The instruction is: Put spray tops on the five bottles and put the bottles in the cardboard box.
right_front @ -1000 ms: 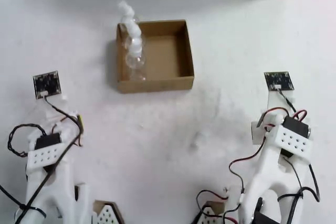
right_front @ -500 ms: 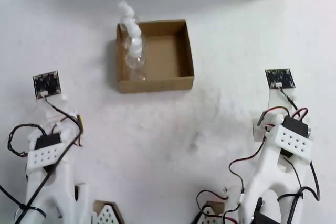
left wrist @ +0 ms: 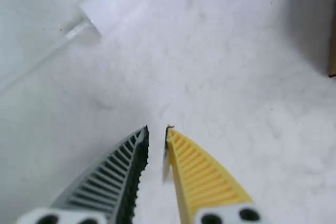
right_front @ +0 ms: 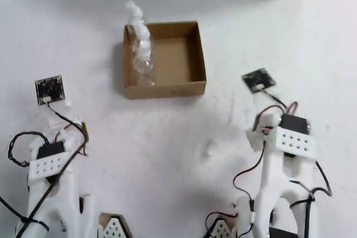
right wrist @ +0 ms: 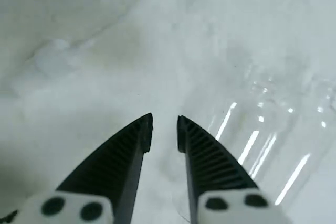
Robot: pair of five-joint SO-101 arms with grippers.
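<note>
High view: a white table (right_front: 290, 32) bearing an open cardboard box (right_front: 192, 54) toward its far middle. Clear bottles with white spray tops (right_front: 140, 43) crowd against the box's left wall, the topmost nozzle reaching past the far-left corner; their number cannot be told. The left arm (right_front: 49, 163) lies at the near-left edge, well apart from the box. The right arm (right_front: 284, 143) stands at the near right, angled toward the table's centre, nearer the box than the left arm is. A small clear object (right_front: 209, 150) rests on the table between the two arms; its kind cannot be told. Left wrist view: left gripper (left wrist: 157, 130), one grey and one yellow finger, tips drawn almost together with a thin slit and nothing between them; a loose white spray top (left wrist: 107, 6) with its dip tube lies on the table ahead. Right wrist view: right gripper (right wrist: 164, 123), black fingers, tips likewise close and empty, poised just beside a clear bottle (right wrist: 268, 129) lying on the table.
</note>
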